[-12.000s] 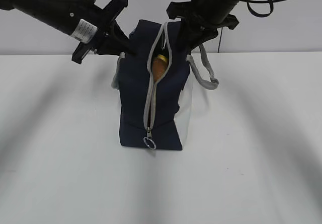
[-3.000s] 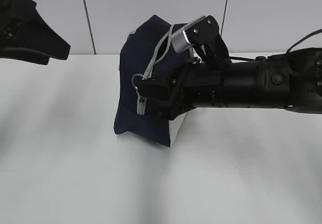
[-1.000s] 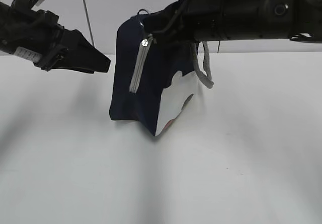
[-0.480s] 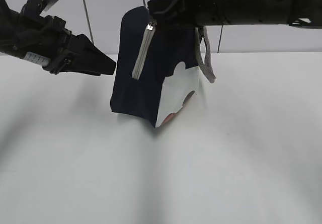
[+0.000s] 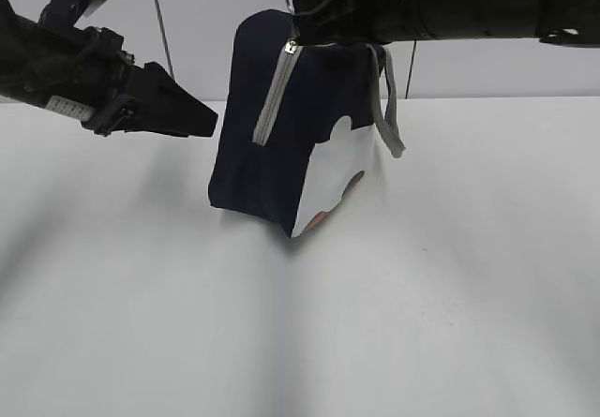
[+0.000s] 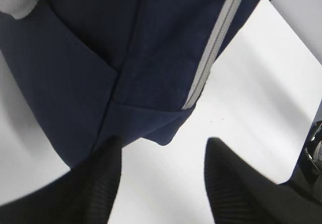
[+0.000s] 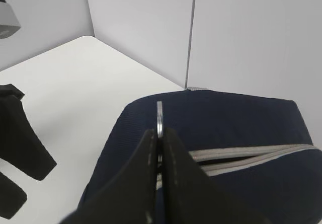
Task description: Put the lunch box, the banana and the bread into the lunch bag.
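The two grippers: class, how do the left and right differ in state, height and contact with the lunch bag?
The right gripper is shut on the zipper pull ring; the left gripper is open and holds nothing. The right one sits at the top of the lunch bag; the left is lower, beside the bag's side. Both are black and close to the bag.

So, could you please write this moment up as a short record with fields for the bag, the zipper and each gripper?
bag: soft navy-blue fabric lunch bag, tilted on white table
zipper: grey zipper, closed down the front but open across the top
ring pull: metal ring pull, pinched by right gripper
left gripper: left gripper open, beside the bag's lower corner, holding nothing
contents: not visible
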Robot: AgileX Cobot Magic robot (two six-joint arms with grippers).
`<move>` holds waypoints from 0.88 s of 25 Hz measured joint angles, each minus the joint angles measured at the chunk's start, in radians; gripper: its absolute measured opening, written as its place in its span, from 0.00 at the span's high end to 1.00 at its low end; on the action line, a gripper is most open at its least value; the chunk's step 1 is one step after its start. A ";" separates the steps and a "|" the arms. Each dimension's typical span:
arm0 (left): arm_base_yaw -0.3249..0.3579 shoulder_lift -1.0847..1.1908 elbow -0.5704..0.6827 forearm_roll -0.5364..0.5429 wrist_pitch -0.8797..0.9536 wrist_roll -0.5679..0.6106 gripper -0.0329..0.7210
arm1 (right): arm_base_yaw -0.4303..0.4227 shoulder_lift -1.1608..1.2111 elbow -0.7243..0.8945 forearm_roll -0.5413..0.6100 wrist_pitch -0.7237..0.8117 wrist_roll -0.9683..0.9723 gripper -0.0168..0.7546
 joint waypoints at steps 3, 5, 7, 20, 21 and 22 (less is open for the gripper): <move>0.000 0.000 0.000 -0.032 -0.006 0.028 0.45 | 0.000 0.000 -0.001 -0.014 0.023 0.027 1.00; 0.000 0.000 0.000 -0.050 -0.009 0.036 0.45 | 0.000 0.000 -0.001 -0.021 0.012 0.033 1.00; 0.000 0.000 0.000 -0.054 -0.017 0.037 0.45 | 0.000 0.000 -0.001 -0.023 -0.027 0.034 1.00; 0.000 0.000 0.000 -0.133 -0.034 0.092 0.45 | 0.000 0.000 -0.001 -0.030 0.019 0.073 1.00; 0.000 0.000 0.000 -0.149 -0.036 0.119 0.45 | 0.000 0.000 -0.001 -0.030 0.019 0.076 1.00; 0.000 0.000 0.000 -0.173 -0.036 0.145 0.45 | 0.000 0.000 -0.001 -0.030 0.019 0.078 1.00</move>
